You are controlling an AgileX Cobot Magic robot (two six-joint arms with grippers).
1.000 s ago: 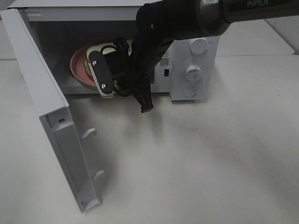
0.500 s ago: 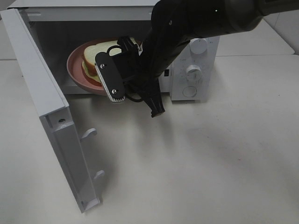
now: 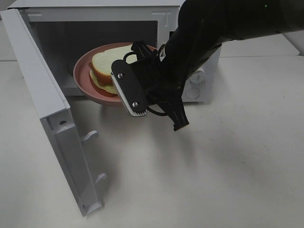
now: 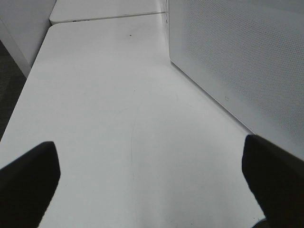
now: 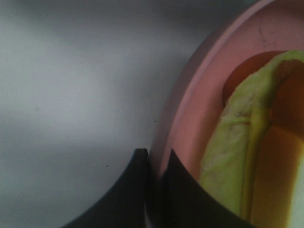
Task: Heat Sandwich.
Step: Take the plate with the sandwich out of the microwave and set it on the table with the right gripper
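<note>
Right now: white microwave (image 3: 190, 57) on pale table (image 3: 228, 166), door (image 3: 52, 123) swung wide open toward cam on the left side of the ext. view. R arm, black, comes in from upper right and crosses in front of the control panel; one knob (image 3: 195, 76) partly visible behind it.

R gripper (image 5: 156, 164) pinched narrow on rim of pink plate (image 3: 81, 71). Wrist view shows the two dark fingertips (image 5: 135, 183) either side of the rim, nearly touching. Plate sits at the oven mouth, front edge sticking out past the opening, above the table.

Sandwich (image 3: 110, 64) lies on the plate: thick white bread w/ tan crust on top, pale yellow-green filling showing along its edge. Wrist view: filling just beside the gripped rim, not touching the fingers.

L gripper (image 4: 152, 178) spread wide, holding nothing; dark finger (image 4: 28, 180) at each side of its wrist view, bare table between. Perforated white microwave wall near it. L arm not seen in ext. view.
</note>
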